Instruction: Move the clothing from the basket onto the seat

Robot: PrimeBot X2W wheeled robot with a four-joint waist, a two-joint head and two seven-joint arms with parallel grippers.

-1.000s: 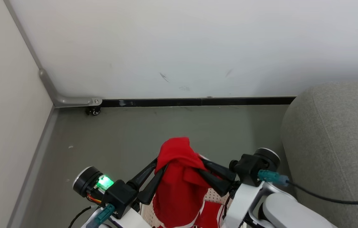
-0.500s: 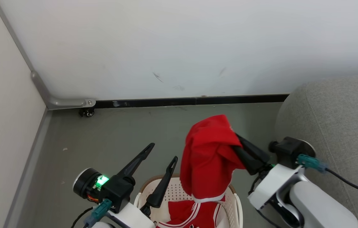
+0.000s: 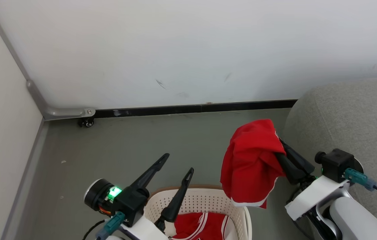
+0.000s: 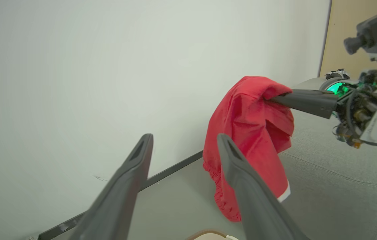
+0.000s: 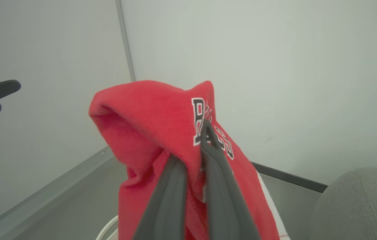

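Your right hand point(image 3: 278, 147) has its fingertips buried in a fold of the red garment point(image 3: 250, 163), so you cannot see the tips in the head view. In the right wrist view the two fingers are pressed together on the cloth, beside black-and-white lettering that a crease partly covers and leaves unreadable. The bottom edge of the head view cuts off the basket point(image 3: 205, 200), and you see just a part of the second red garment point(image 3: 202, 226), with white stripes, lying inside it.

Half a second ago the held garment hung over the basket's right half. Now its white-trimmed hem dangles at the basket's right rim, closer to the seat point(image 3: 348, 120), and touches neither the seat nor the floor point(image 3: 125, 143). Your left hand point(image 3: 178, 162) stays spread and empty above the basket's left rim.

The basket stands on the dull grey floor, near the seat's left side. A scuffed white wall point(image 3: 175, 50) with a black skirting strip point(image 3: 192, 108) closes the far side. A small caster point(image 3: 86, 122) sits in the corner under a grey metal bracket point(image 3: 65, 112).
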